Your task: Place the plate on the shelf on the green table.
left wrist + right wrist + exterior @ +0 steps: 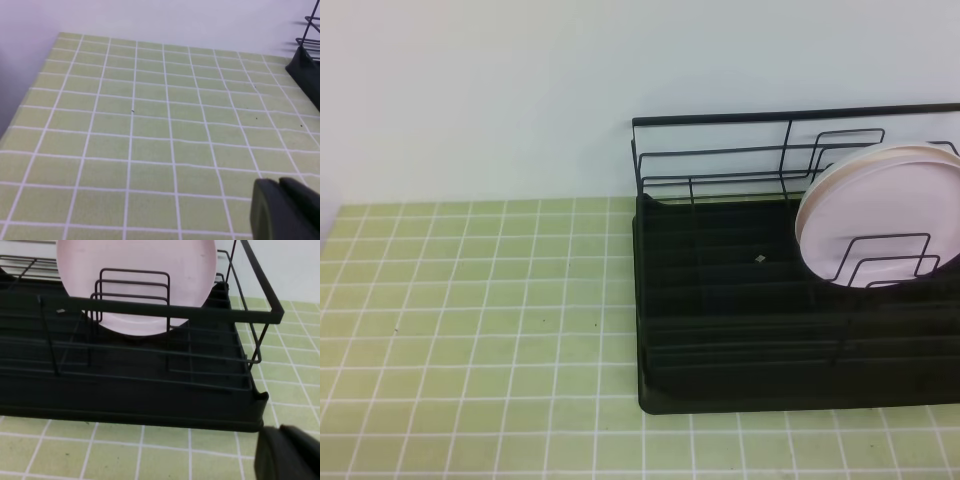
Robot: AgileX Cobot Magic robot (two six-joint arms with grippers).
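The pale pink plate stands on edge in the right part of the black wire shelf, leaning among the upright dividers. The right wrist view shows the plate behind the dividers, with the shelf resting on the green table. My right gripper shows as dark fingers at the lower right, shut and empty, in front of the shelf's near corner and apart from it. My left gripper is shut and empty over bare tiles, left of the shelf's corner. Neither arm appears in the exterior view.
A plain pale wall runs behind the table. The tiled surface stretches left of the shelf to the table's left edge. Tiles also show in front of the shelf.
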